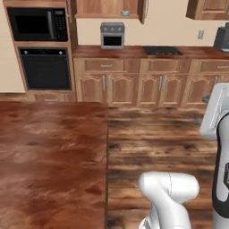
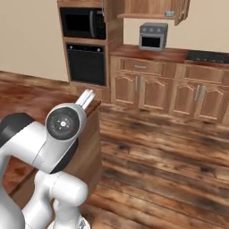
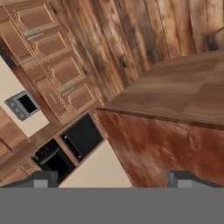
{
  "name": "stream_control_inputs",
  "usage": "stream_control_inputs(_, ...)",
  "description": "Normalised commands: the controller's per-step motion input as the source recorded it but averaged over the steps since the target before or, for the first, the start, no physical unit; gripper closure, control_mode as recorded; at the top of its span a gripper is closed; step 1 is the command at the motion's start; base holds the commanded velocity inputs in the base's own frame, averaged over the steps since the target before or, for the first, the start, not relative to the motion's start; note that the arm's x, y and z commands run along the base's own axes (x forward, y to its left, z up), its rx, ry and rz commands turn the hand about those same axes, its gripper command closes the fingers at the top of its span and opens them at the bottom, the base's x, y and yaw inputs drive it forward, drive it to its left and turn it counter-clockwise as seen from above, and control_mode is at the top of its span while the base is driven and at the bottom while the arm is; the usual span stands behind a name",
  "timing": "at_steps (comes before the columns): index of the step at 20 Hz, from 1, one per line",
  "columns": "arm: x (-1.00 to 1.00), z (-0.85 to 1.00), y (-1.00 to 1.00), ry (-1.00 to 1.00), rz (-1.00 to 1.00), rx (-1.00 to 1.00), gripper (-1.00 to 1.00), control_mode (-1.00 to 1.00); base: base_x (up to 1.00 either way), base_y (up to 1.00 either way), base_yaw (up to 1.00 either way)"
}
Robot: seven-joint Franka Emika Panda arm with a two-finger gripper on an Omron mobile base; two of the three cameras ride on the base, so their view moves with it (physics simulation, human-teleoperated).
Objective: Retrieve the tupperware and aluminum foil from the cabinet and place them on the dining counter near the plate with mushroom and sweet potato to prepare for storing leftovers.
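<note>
The arm [image 2: 49, 147] is built of glossy white rounded shells with black bands at the joints, one joint capped by a grey round disc with a dark centre, and the end effector [image 3: 113, 179] carries two small dark grey squared fingertips.

1. A black microwave [image 1: 38, 24] sits in a tall wooden unit at the left, directly above a black oven [image 1: 45, 69].
2. A small grey toaster oven [image 1: 112, 36] stands on the far worktop [image 1: 134, 52].
3. A black cooktop [image 1: 162, 51] is set into that worktop, to the toaster oven's right.
4. Base cupboards [image 1: 134, 87] with grey handles run below.
5. The floor [image 1: 156, 143] is dark wood planks.
</note>
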Motion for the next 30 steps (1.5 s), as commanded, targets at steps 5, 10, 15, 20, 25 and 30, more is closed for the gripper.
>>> stream_control_inputs(5, 0.0, 0.0, 0.0, 0.0, 0.0, 0.0, -1.0, 1.0, 1.0, -0.65, 0.15)
stream_control_inputs(10, 0.0, 0.0, 0.0, 0.0, 0.0, 0.0, -1.0, 1.0, 1.0, -0.9, -0.12)
stream_control_inputs(15, 0.0, 0.0, 0.0, 0.0, 0.0, 0.0, -1.0, 1.0, 1.0, -0.46, -0.13)
stream_control_inputs(20, 0.0, 0.0, 0.0, 0.0, 0.0, 0.0, -1.0, 1.0, 1.0, 0.23, 0.04)
stream_control_inputs(25, 0.0, 0.0, 0.0, 0.0, 0.0, 0.0, -1.0, 1.0, 1.0, 0.23, 0.12)
stream_control_inputs(30, 0.0, 0.0, 0.0, 0.0, 0.0, 0.0, -1.0, 1.0, 1.0, 0.03, 0.07)
